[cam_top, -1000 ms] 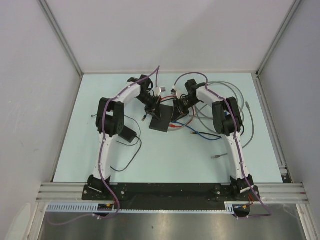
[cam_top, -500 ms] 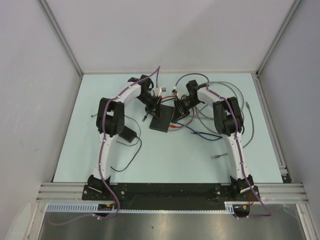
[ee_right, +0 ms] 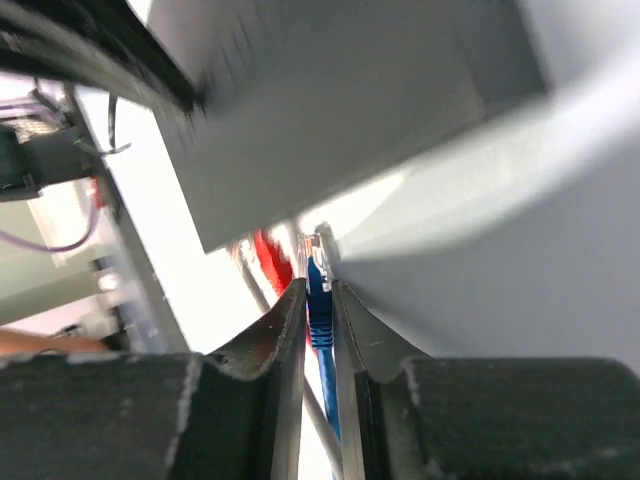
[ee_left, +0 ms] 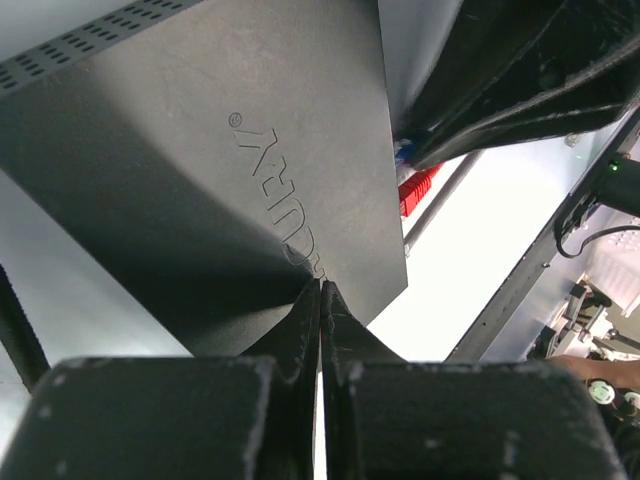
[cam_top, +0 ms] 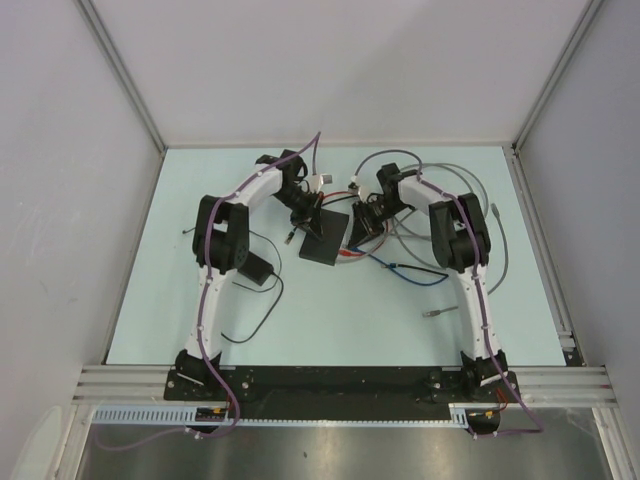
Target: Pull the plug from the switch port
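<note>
Right gripper [ee_right: 318, 287] jaws a slit apart, pinching blue plug [ee_right: 318, 310], grip visible only in its wrist view, left gripper [ee_left: 321, 292] closed tight, empty, tips on switch [ee_left: 250, 150], overhead view places switch central on table [cam_top: 180, 300], right gripper at its three o'clock

Both arms are folded up pretty much the same way: elbows pushed outward, forearms angling in toward the middle of the worktop so the wrists nearly face each other. The left arm [cam_top: 215, 248] reaches in from the left side and the right arm [cam_top: 462, 240] from the right. The left gripper [ee_left: 322, 292] is pinched all the way closed, fingers flat against each other. The right gripper [ee_right: 317, 288] is nearly closed, clamped on a blue plug [ee_right: 318, 320].
</note>
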Controlling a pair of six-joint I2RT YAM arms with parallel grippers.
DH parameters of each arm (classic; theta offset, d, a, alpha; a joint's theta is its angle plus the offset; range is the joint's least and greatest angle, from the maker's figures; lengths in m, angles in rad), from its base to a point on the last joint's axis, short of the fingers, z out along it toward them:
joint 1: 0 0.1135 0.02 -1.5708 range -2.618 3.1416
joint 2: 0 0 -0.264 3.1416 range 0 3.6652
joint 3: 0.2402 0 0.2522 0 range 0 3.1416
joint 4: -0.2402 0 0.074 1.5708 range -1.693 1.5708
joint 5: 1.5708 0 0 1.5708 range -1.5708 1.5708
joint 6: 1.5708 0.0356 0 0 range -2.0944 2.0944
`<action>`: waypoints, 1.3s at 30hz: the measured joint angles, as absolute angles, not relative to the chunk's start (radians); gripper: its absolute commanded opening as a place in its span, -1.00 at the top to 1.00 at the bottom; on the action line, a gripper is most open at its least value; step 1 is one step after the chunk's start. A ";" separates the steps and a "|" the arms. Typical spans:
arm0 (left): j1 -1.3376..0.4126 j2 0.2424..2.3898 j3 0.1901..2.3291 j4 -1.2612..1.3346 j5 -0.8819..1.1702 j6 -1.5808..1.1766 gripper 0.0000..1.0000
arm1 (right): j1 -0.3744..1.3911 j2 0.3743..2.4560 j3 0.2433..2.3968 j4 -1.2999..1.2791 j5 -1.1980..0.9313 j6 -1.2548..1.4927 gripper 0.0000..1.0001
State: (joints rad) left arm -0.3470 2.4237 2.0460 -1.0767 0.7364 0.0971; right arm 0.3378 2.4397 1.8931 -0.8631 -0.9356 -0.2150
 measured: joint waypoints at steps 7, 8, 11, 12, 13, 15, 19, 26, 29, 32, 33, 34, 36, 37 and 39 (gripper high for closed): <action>-0.347 2.424 2.048 -1.079 0.736 0.097 1.00 | 0.311 2.458 1.915 -0.934 -0.943 -0.221 1.00; -0.347 2.424 2.049 -1.079 0.736 0.097 1.00 | 0.309 2.469 1.940 -0.945 -0.938 -0.226 1.00; -0.348 2.425 2.050 -1.080 0.736 0.097 1.00 | 0.303 2.495 2.018 -0.949 -0.920 -0.245 1.00; -0.348 2.425 2.050 -1.080 0.736 0.097 1.00 | 0.300 2.495 2.029 -0.947 -0.910 -0.251 0.76; -0.348 2.426 2.052 -1.082 0.736 0.097 1.00 | 0.295 2.495 2.040 -0.944 -0.896 -0.262 0.49; -0.348 2.429 2.057 -1.086 0.736 0.097 1.00 | 0.284 2.494 2.048 -0.938 -0.882 -0.276 0.17; -0.348 2.438 2.073 -1.097 0.737 0.096 1.00 | 0.272 2.457 2.041 -0.948 -0.859 -0.303 0.07; -0.348 2.455 2.112 -1.084 0.733 0.097 1.00 | 0.239 2.117 1.820 -0.964 -0.794 -0.471 0.13; -0.347 2.460 2.128 -1.077 0.727 0.097 1.00 | 0.232 1.906 1.679 -0.966 -0.743 -0.564 0.17; -0.344 2.461 2.136 -1.071 0.718 0.097 1.00 | 0.244 1.771 1.520 -0.966 -0.686 -0.633 0.10; -0.342 2.461 2.136 -1.069 0.717 0.097 1.00 | 0.251 1.760 1.475 -0.968 -0.662 -0.641 0.07; -0.340 2.461 2.136 -1.069 0.717 0.097 1.00 | 0.255 1.770 1.440 -0.968 -0.642 -0.642 0.06; -0.337 2.461 2.136 -1.069 0.715 0.097 0.99 | 0.265 1.818 1.402 -0.954 -0.606 -0.628 0.04; -0.336 2.461 2.138 -1.069 0.714 0.098 0.99 | 0.266 1.849 1.393 -0.941 -0.587 -0.619 0.03; -0.334 2.461 2.139 -1.069 0.710 0.098 0.99 | 0.266 1.906 1.388 -0.908 -0.548 -0.595 0.00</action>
State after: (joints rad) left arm -0.3344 2.4611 2.1391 -1.0687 0.7097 0.0982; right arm 0.2657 1.9057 1.3876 -0.9081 -0.5476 -0.5953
